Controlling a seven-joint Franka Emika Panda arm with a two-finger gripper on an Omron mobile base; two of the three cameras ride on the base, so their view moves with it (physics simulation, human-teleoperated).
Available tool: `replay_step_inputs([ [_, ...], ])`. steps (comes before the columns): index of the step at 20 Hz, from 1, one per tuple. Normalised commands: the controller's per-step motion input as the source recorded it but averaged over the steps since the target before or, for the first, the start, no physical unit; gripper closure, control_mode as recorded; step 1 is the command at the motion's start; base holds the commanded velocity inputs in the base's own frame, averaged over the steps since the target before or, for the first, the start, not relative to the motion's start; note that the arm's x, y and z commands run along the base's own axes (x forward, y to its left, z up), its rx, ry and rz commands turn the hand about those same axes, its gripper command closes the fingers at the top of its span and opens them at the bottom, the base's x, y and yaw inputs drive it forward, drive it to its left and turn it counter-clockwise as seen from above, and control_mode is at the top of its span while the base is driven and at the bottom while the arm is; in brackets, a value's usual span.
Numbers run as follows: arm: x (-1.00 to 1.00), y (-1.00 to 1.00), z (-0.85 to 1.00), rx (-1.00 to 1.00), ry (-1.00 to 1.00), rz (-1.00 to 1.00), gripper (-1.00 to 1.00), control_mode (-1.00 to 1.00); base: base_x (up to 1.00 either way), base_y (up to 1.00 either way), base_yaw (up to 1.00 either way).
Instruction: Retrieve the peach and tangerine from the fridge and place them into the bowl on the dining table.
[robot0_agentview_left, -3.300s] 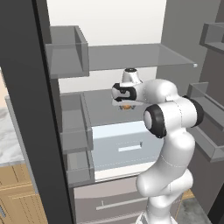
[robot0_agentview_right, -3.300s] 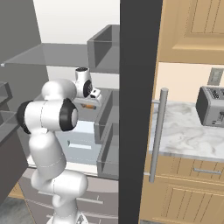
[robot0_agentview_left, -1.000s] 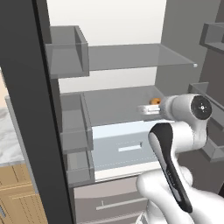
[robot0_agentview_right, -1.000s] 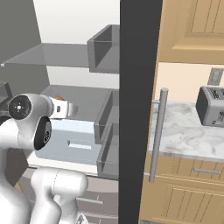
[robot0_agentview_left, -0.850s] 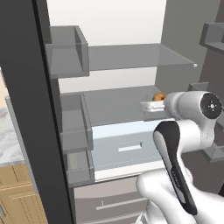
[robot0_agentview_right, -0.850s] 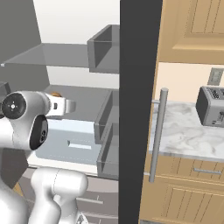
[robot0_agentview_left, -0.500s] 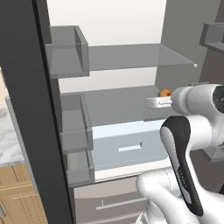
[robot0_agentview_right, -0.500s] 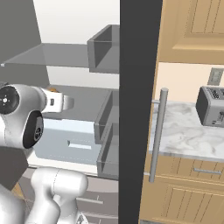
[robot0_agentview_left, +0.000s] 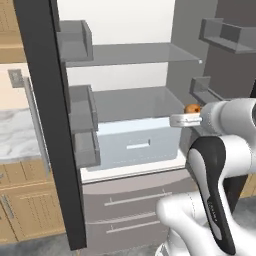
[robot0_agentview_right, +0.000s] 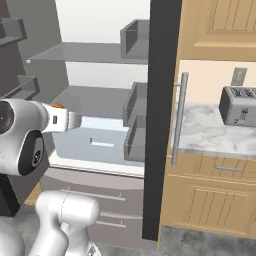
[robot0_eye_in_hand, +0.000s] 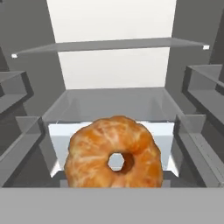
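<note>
The jaws are clamped on the small bright-orange round tangerine (robot0_eye_in_hand: 114, 154), held just outside the open grey steel fridge (robot0_agentview_left: 125, 102), probably for carrying to the bowl.

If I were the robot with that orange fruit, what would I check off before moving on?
1. Tangerine in the gripper: ok, it sits right in front of the hand camera and at the hand's tip in the left base view.
2. Finger contact on the fruit: cannot tell, the fingertips are hidden.
3. Fridge doors open for a clear way out: ok.
4. Hand outside the shelves: ok, it is at the front edge.
5. Peach located: cannot tell.
6. Bowl and table located: cannot tell.
</note>
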Motion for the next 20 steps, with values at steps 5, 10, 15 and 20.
replay_step_inputs([
  [5, 0.0, 0.0, 0.0, 0.0, 0.0, 0.0, 1.0, 1.0, -1.0, 0.02, 0.0],
  [10, 0.0, 0.0, 0.0, 0.0, 0.0, 0.0, 1.0, 1.0, -1.0, 0.0, 0.0],
  [15, 0.0, 0.0, 0.0, 0.0, 0.0, 0.0, 1.0, 1.0, -1.0, 0.0, 0.0],
  [20, 0.0, 0.0, 0.0, 0.0, 0.0, 0.0, 1.0, 1.0, -1.0, 0.0, 0.0],
])
